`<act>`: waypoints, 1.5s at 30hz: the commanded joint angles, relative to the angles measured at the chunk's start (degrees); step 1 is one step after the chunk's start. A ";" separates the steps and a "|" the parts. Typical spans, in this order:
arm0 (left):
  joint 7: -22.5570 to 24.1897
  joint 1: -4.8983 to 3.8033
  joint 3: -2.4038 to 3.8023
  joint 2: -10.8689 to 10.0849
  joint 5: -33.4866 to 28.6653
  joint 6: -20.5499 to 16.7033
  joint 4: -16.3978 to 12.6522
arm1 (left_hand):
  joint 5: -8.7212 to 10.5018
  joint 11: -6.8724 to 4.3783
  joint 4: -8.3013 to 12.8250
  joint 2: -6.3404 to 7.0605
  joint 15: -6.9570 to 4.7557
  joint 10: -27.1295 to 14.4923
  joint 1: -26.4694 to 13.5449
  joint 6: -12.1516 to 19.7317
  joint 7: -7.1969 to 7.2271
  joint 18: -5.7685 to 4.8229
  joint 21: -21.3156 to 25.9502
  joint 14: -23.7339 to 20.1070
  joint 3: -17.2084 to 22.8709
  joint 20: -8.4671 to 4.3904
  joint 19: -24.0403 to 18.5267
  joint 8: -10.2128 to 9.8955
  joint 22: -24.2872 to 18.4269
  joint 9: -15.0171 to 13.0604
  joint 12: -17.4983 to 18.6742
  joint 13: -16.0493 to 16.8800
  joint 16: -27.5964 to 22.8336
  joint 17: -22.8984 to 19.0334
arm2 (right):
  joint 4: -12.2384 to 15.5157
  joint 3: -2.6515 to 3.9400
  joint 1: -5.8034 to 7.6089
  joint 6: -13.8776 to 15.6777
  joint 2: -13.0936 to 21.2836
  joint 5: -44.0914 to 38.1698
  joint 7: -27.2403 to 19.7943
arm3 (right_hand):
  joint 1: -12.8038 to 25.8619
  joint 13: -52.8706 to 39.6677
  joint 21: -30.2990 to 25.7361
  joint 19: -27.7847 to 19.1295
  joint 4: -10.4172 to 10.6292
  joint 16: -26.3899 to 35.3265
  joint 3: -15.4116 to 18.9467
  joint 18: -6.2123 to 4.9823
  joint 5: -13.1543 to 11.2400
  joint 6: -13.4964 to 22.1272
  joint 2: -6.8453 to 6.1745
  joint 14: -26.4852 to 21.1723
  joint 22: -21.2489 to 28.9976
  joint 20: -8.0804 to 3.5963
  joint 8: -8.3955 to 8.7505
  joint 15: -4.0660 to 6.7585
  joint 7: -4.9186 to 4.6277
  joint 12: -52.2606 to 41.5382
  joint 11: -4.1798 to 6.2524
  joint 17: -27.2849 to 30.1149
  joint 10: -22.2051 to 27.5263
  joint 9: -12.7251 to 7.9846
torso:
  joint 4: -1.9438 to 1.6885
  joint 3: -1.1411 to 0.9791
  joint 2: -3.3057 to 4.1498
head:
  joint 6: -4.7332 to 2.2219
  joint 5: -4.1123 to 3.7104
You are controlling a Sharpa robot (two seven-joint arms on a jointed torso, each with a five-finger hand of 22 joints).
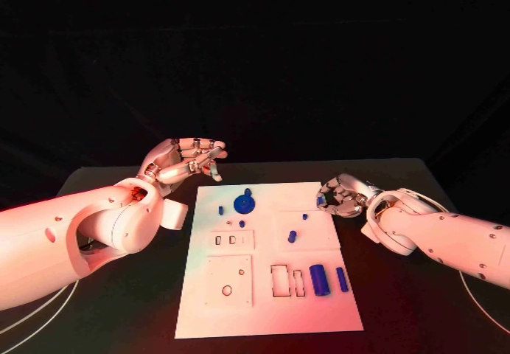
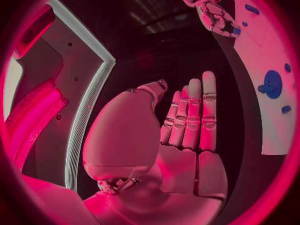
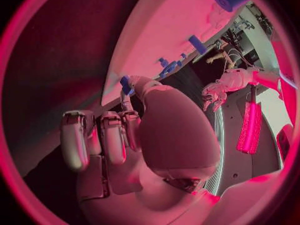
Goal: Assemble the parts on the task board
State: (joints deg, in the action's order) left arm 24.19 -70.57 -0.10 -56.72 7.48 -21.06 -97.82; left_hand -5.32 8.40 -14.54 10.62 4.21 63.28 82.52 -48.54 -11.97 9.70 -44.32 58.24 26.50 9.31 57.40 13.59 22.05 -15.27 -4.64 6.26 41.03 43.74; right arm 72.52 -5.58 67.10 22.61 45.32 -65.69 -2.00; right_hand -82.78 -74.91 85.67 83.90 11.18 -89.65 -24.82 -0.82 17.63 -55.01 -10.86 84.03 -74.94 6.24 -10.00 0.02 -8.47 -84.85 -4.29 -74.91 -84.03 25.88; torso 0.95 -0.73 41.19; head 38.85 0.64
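The white task board [image 1: 266, 310] lies in the middle of the black table. On it are a blue gear [image 1: 245, 200], a few small blue pegs [image 1: 292, 236] and two blue cylinders [image 1: 319, 280] near the rectangular slots [image 1: 281, 280]. My right hand [image 1: 342, 195] is at the board's far right edge and pinches a small blue part [image 1: 321, 199] between thumb and finger; the right wrist view shows that part [image 3: 127, 84] at the thumb tip. My left hand [image 1: 191, 158] hovers above the table beyond the board's far left corner. Its fingers [image 2: 190, 115] are partly curled and hold nothing.
A white block [image 1: 175, 214] on my left arm hangs close to the board's left edge. Black table surface [image 1: 425, 302] runs to either side of the board. The gear [image 2: 272, 83] and my right hand [image 2: 215, 15] appear in the left wrist view.
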 commanded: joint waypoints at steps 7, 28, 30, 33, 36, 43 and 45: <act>0.25 -0.02 0.02 -0.10 -0.12 1.29 0.18 | 0.27 -0.09 0.01 0.09 0.03 -0.44 -0.23 0.31 -0.12 0.74 -0.17 -0.48 0.21 -0.01 -0.22 -0.31 0.05 -0.05 0.25 0.05 0.27 0.08 | 2.55 0.11 0.42 8.07 0.23 -0.41 4.99 | 0.50 -9.64 0.26 3.74 -0.67 -0.16 -1.75 -0.31 0.80 -0.61 0.56 5.86 -11.69 -0.71 -0.64 0.50 0.15 -0.14 0.72 -14.65 -0.76 0.38 | -0.01 0.06 -0.14 | 0.23 0.34; -0.02 -0.02 -0.07 0.55 -0.33 1.26 2.08 | 0.28 -0.08 0.05 0.12 0.05 -0.46 -0.27 0.34 -0.11 0.74 -0.34 -0.52 0.27 0.01 -0.38 -0.33 0.15 -0.11 0.25 0.07 0.27 0.07 | 17.39 -0.10 2.35 9.63 -4.60 -6.34 16.20 | 0.67 -9.63 0.43 3.86 -1.17 -0.10 -2.54 -0.26 1.17 -0.66 0.83 5.83 -11.85 -0.79 -0.89 0.55 0.20 -0.11 0.78 -14.53 -0.76 0.54 | -0.11 0.54 -1.23 | 1.19 1.49; -0.11 -0.02 -0.09 0.77 -0.33 1.20 2.27 | 0.28 -0.08 0.05 0.12 0.05 -0.46 -0.27 0.34 -0.11 0.74 -0.34 -0.52 0.27 0.01 -0.38 -0.33 0.15 -0.11 0.25 0.07 0.27 0.07 | 18.06 -0.32 2.13 9.52 -6.07 -7.29 17.03 | 0.67 -9.63 0.43 3.86 -1.26 -0.11 -2.61 -0.26 1.21 -0.66 0.82 5.83 -11.85 -0.80 -0.92 0.56 0.21 -0.11 0.79 -14.55 -0.76 0.56 | -0.14 0.65 -1.45 | 1.32 1.70; -0.17 -0.01 -0.11 0.97 -0.33 1.16 2.40 | 0.28 -0.08 0.05 0.12 0.05 -0.46 -0.27 0.34 -0.11 0.74 -0.34 -0.52 0.27 0.01 -0.38 -0.33 0.15 -0.11 0.25 0.07 0.27 0.07 | 18.46 -0.53 1.74 9.37 -7.47 -7.91 17.87 | 0.67 -9.66 0.44 3.87 -1.28 -0.10 -2.63 -0.26 1.23 -0.66 0.81 5.83 -11.86 -0.80 -0.92 0.56 0.20 -0.14 0.79 -14.52 -0.79 0.57 | -0.18 0.73 -1.55 | 1.50 1.81; -0.22 -0.01 -0.13 1.13 -0.33 1.14 2.49 | 0.28 -0.09 0.06 0.12 0.04 -0.43 -0.29 0.32 -0.09 0.74 -0.42 -0.52 0.31 0.02 -0.44 -0.32 0.19 -0.14 0.23 0.08 0.29 0.06 | 18.67 -0.70 0.99 9.18 -8.90 -8.72 18.88 | 0.73 -9.73 0.55 3.93 -1.33 -0.12 -2.66 -0.23 1.24 -0.66 0.75 5.84 -11.95 -0.81 -0.94 0.57 0.20 -0.20 0.78 -14.57 -0.86 0.58 | -0.21 0.79 -1.59 | 1.60 1.92; -0.26 -0.01 -0.15 1.49 -0.33 1.28 2.58 | 0.28 -0.09 0.06 0.12 0.04 -0.43 -0.29 0.32 -0.09 0.74 -0.42 -0.52 0.31 0.02 -0.44 -0.32 0.19 -0.14 0.23 0.08 0.29 0.06 | 17.99 -1.21 -0.65 7.75 -11.43 -9.74 21.31 | 1.29 -9.66 0.68 4.01 -1.39 -0.09 -2.71 -0.19 1.12 -0.57 0.49 5.82 -12.07 -0.83 -1.02 0.56 0.16 -0.14 0.75 -14.49 -0.80 0.64 | -0.29 0.73 -1.42 | 1.89 2.38; -0.25 -0.01 -0.16 1.58 -0.33 1.30 2.63 | 0.28 -0.09 0.06 0.12 0.04 -0.43 -0.29 0.32 -0.09 0.74 -0.42 -0.52 0.31 0.02 -0.44 -0.32 0.19 -0.14 0.23 0.08 0.29 0.06 | 17.74 -1.31 -1.10 7.59 -11.94 -10.07 21.68 | 1.29 -9.66 0.68 4.01 -1.39 -0.09 -2.71 -0.19 1.12 -0.57 0.49 5.82 -12.07 -0.83 -1.02 0.56 0.16 -0.14 0.75 -14.49 -0.80 0.64 | -0.25 0.72 -1.38 | 1.94 2.50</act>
State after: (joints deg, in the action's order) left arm 23.67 -70.56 -0.26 -55.31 7.31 -20.85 -95.21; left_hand -5.32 8.40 -14.54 10.62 4.21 63.28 82.52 -48.55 -11.97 9.71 -44.54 58.24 26.50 9.31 57.41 13.58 22.20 -15.32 -4.64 6.29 41.03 43.74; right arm 90.46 -6.86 66.28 31.25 33.72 -73.59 17.10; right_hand -82.32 -74.95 85.98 83.91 9.88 -89.65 -27.23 -0.81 18.54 -55.21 -10.40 83.82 -74.92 5.84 -10.62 0.22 -8.41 -84.84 -3.89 -74.94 -84.02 26.45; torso 0.70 0.00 39.70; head 40.70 2.96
